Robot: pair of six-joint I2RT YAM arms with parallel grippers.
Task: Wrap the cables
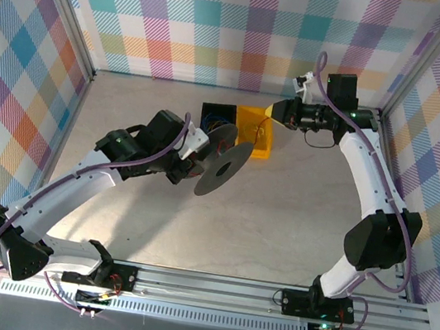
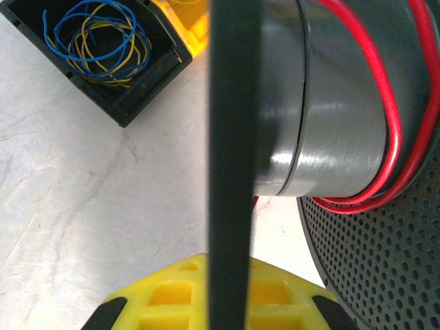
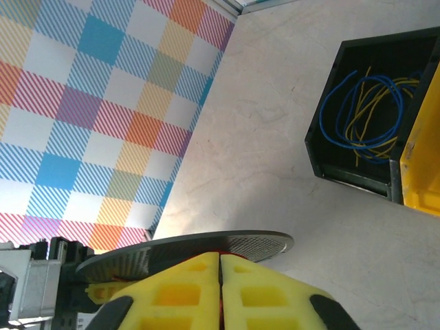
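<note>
Wrist footage gives me what the overhead cannot. From the left wrist I see the red cable (image 2: 393,103) looped in a few turns round the grey hub (image 2: 330,89) of the spool (image 2: 230,137), between its two flanges. The loops run crosswise to the hub's axis, which lies left-right in that view. My left gripper (image 2: 230,282) is clamped on the edge-on flange, with yellow finger showing on either side. Overhead, I see it held over the table (image 1: 279,216), just in front of the black bin (image 1: 215,114). My right gripper (image 3: 220,282) has its fingers pressed together, with a red thread in the seam.
</note>
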